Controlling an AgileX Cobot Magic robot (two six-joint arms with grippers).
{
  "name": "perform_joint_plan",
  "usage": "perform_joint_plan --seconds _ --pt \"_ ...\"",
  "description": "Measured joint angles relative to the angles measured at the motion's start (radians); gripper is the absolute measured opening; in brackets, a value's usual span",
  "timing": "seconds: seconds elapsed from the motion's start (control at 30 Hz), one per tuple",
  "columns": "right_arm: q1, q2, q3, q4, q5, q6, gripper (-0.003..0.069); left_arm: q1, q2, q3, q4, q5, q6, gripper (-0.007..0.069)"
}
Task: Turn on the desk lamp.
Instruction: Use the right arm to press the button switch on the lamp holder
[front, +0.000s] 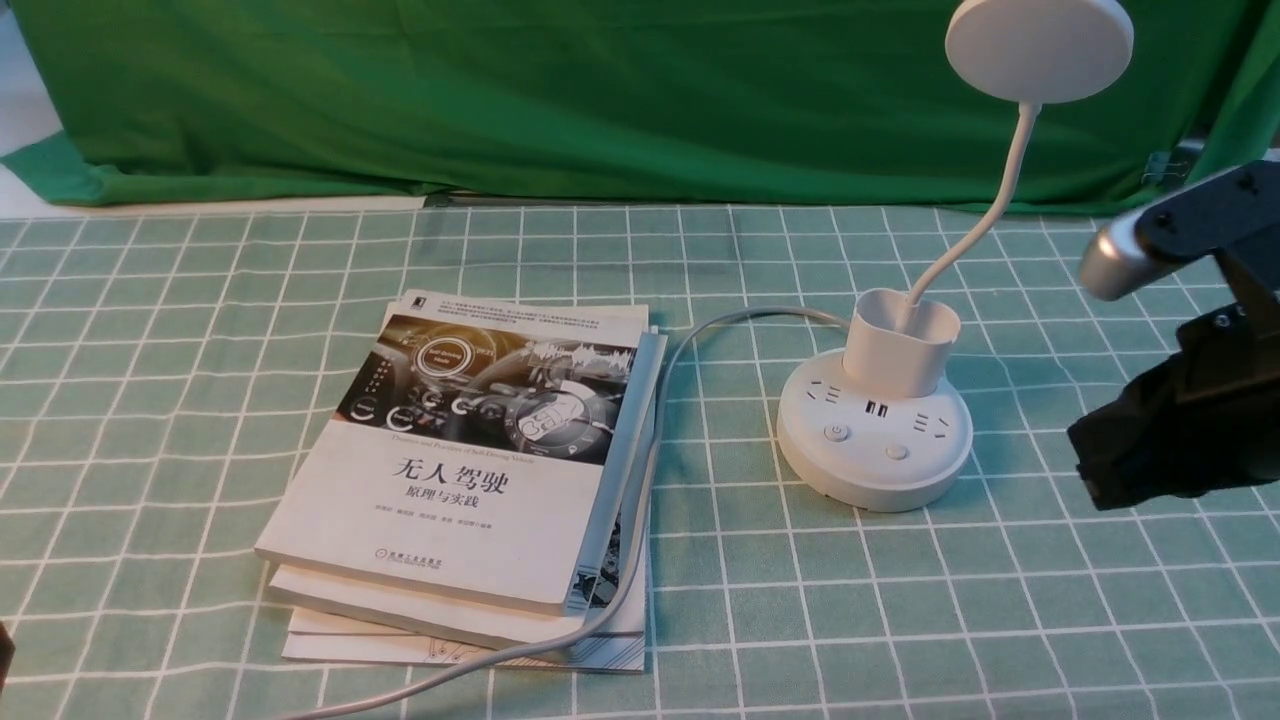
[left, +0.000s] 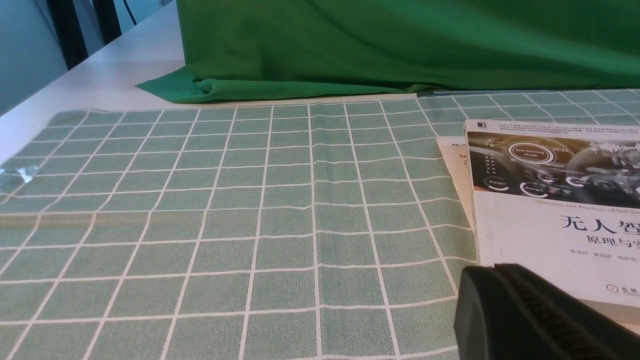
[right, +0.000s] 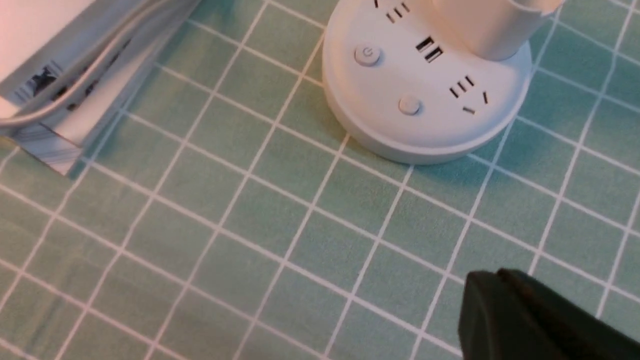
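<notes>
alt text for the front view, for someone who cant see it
A white desk lamp stands right of centre on a green gridded cloth, two buttons on its round base. Stacked books lie to its left; a dark robot arm reaches in from the right.

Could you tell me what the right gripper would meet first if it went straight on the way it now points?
Probably the checkered tablecloth, on the near side of the lamp's base; the right gripper seems angled down toward it, though depth is hard to judge.
</notes>
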Motion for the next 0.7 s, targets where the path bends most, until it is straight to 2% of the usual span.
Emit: perform_joint_plan --seconds 0.47,0.7 --pt "0.05 0.276 -0.002 0.024 -0.241 -0.008 0.0027 0.0 0.0 0.0 0.0 0.0 0.0 0.0021" --pt "0.05 0.377 -0.047 0.024 -0.296 -0.008 0.0027 0.0 0.0 0.0 0.0 0.0 0.0 0.0021"
